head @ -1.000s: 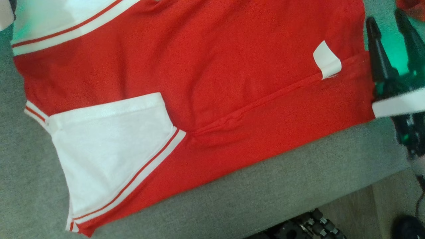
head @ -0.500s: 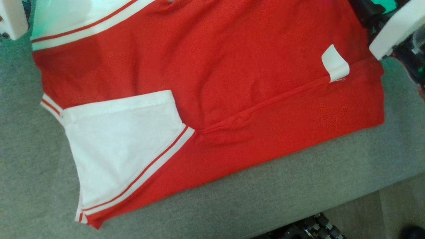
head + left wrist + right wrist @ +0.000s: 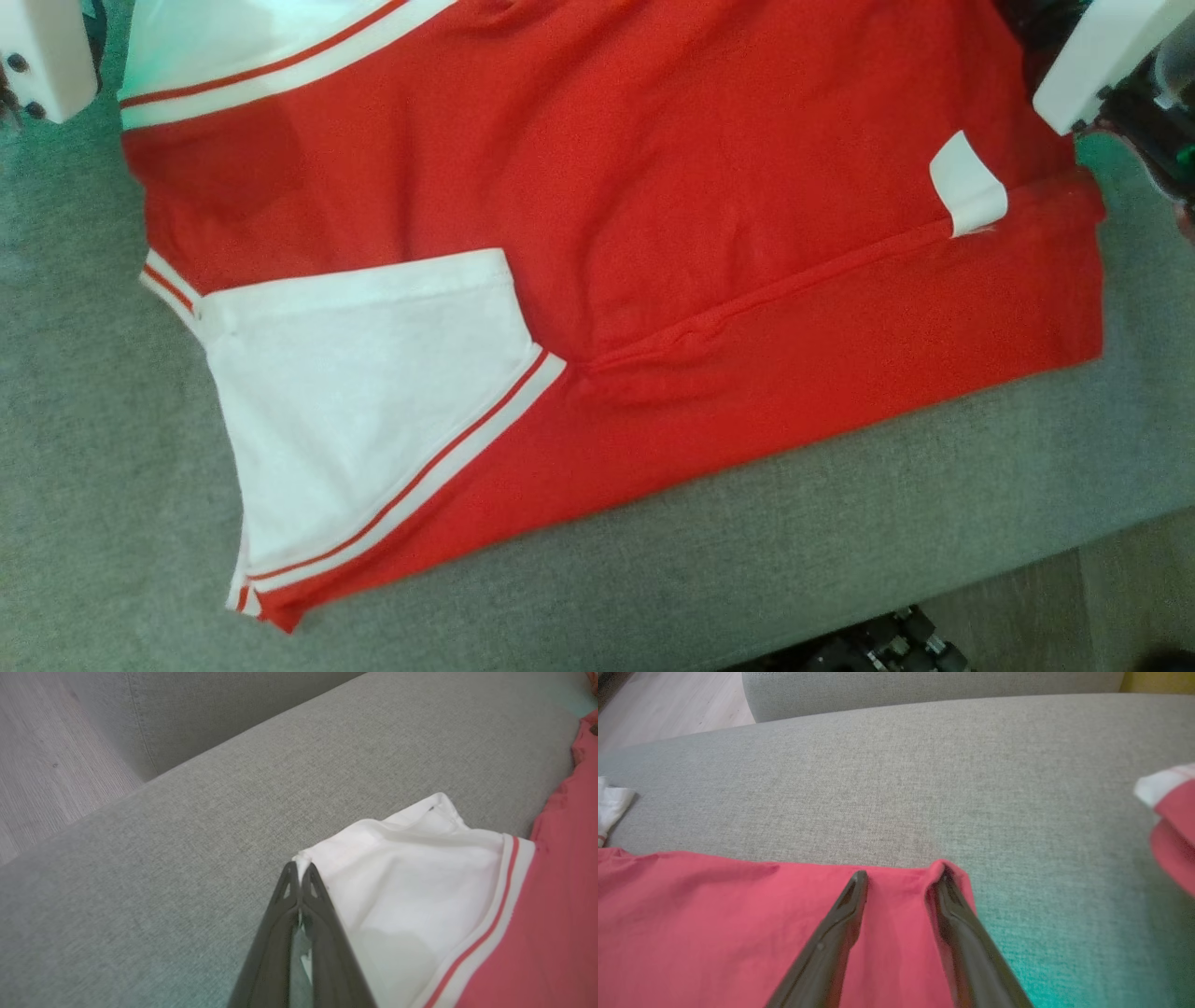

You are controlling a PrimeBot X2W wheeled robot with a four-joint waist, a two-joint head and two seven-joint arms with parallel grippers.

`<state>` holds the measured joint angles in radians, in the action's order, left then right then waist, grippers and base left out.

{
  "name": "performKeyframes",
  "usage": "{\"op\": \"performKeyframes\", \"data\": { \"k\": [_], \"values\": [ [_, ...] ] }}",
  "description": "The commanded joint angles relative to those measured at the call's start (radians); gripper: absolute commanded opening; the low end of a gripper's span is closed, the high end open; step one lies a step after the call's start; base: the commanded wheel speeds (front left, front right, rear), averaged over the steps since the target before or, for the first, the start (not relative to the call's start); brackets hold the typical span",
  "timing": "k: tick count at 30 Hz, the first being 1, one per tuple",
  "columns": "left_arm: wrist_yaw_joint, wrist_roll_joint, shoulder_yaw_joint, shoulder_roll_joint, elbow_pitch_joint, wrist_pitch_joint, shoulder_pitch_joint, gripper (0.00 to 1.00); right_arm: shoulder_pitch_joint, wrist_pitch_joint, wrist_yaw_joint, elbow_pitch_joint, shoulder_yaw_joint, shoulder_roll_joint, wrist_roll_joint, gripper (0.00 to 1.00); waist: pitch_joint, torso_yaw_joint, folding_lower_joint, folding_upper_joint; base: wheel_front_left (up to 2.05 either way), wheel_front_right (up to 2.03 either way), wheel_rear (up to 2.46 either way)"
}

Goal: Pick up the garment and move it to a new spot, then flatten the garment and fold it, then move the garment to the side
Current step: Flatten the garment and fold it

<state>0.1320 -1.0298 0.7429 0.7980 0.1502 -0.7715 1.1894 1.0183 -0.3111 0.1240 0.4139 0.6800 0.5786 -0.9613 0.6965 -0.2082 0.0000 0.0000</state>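
My left tool (image 3: 300, 871) is pinched shut on the red-and-white shirt (image 3: 467, 905), at the corner of its white sleeve (image 3: 411, 868). My right tool (image 3: 901, 873) is spread wide, fingers lying on the red hem. The shirt lies flat on the grey sofa cushion (image 3: 840, 560).

I log a white left wrist housing (image 3: 42, 56) with two dark screws (image 3: 16, 63). The right wrist housing (image 3: 1092, 61) is also white, with a green light (image 3: 1184, 154) behind it. Left gripper (image 3: 299, 868) has matte black tapered fingers with triangular cut-outs near the tips. Right gripper (image 3: 901, 877) has the same dark taper.
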Motion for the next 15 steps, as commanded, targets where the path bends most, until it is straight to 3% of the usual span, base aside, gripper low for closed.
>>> {"op": "performKeyframes", "data": {
  "k": [1, 6, 7, 15],
  "values": [
    [-0.001, -0.003, -0.041, 0.054, -0.021, 0.012, 0.054, 0.0, 0.008, 0.013, 0.007, -0.011, 0.005, 0.026, -0.01, 0.67, 0.001, 0.003, 0.0, 0.0, 0.0, 0.0, 0.0],
    [-0.001, -0.004, -0.021, 0.053, -0.017, 0.026, 0.065, 0.0, 0.032, 0.038, 0.007, 0.014, 0.028, 0.032, -0.015, 0.24, 0.0, 0.01, 0.0, 0.0, 0.0, 0.0, 0.0],
    [-0.001, -0.005, -0.016, 0.053, -0.016, 0.029, 0.067, 0.0, 0.037, 0.044, 0.007, 0.019, 0.031, 0.032, -0.016, 0.0, -0.001, 0.011, 0.0, 0.0, 0.0, 0.0, 0.0],
    [-0.001, 0.026, 0.018, 0.08, -0.056, 0.167, 0.113, 0.0, 0.068, 0.115, 0.007, 0.032, 0.028, 0.043, -0.056, 0.0, -0.01, 0.016, 0.0, 0.0, 0.0, 0.0, 0.0]
  ]
}}
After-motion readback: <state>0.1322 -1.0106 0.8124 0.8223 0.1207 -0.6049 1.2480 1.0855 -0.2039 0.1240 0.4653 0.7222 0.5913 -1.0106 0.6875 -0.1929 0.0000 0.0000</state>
